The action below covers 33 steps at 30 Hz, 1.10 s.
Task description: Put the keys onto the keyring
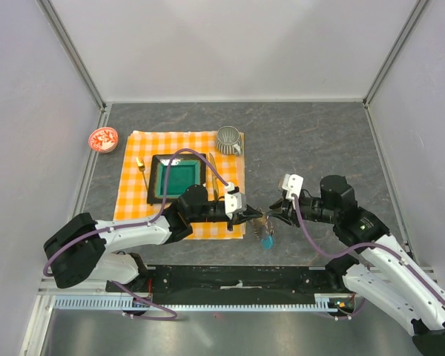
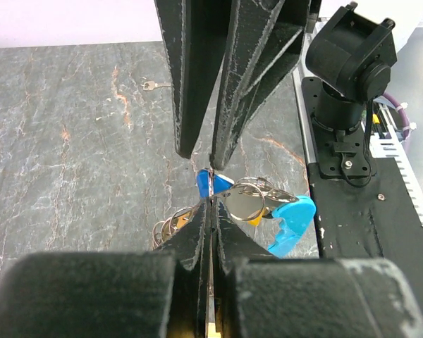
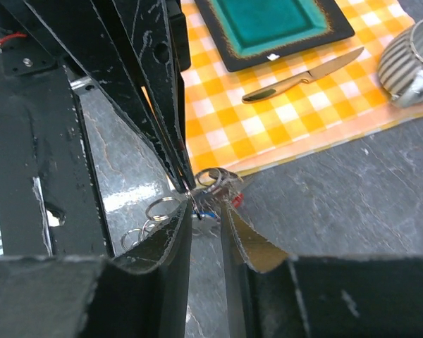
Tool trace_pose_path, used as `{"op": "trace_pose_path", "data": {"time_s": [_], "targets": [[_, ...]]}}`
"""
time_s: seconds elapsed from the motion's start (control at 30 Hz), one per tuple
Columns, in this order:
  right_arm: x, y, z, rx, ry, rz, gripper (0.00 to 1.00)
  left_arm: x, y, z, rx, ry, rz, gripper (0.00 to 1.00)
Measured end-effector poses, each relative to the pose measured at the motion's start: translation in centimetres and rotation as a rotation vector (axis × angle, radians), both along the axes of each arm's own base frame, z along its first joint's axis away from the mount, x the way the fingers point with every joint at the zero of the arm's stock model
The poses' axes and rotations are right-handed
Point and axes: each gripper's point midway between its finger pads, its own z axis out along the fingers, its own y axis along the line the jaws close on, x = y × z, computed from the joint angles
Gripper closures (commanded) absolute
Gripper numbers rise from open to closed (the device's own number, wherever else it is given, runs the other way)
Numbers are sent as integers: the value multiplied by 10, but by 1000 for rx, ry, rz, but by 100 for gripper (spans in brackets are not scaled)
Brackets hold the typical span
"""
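Left gripper (image 1: 246, 214) – fingers pressing together, pinching the keyring (image 2: 241, 203) wire at their tips. Right gripper (image 1: 273, 215) – fingers standing slightly apart, meeting it tip to tip. Keyring sitting lower centre of the top view, keys (image 2: 206, 184) and cyan tag (image 2: 292, 224) bunching beneath, just off the checked cloth (image 1: 133, 208) and well above the tabletop (image 1: 319, 141)

From above, the keys (image 1: 263, 225) and keyring (image 1: 268, 241) make one bunch too small to sort out. In its own wrist view the left gripper (image 2: 211, 201) hides part of that bunch; the right wrist view's edges crop the cup (image 3: 412, 60) and tray (image 3: 268, 24).
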Motion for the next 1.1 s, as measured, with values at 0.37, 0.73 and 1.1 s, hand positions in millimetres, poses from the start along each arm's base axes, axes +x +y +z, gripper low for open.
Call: {"op": "trace_pose_path", "data": {"time_s": [0.37, 0.73, 1.1], "targets": [[0, -17, -8, -101, -29, -34, 70, -1, -1, 1, -4, -2, -3, 98], [-5, -15, -12, -110, -27, 14, 71, -1, -1, 1, -3, -1, -4, 98], [-14, -9, -10, -87, -11, 69, 69, -1, 0, 0, 0, 0, -4, 98]]}}
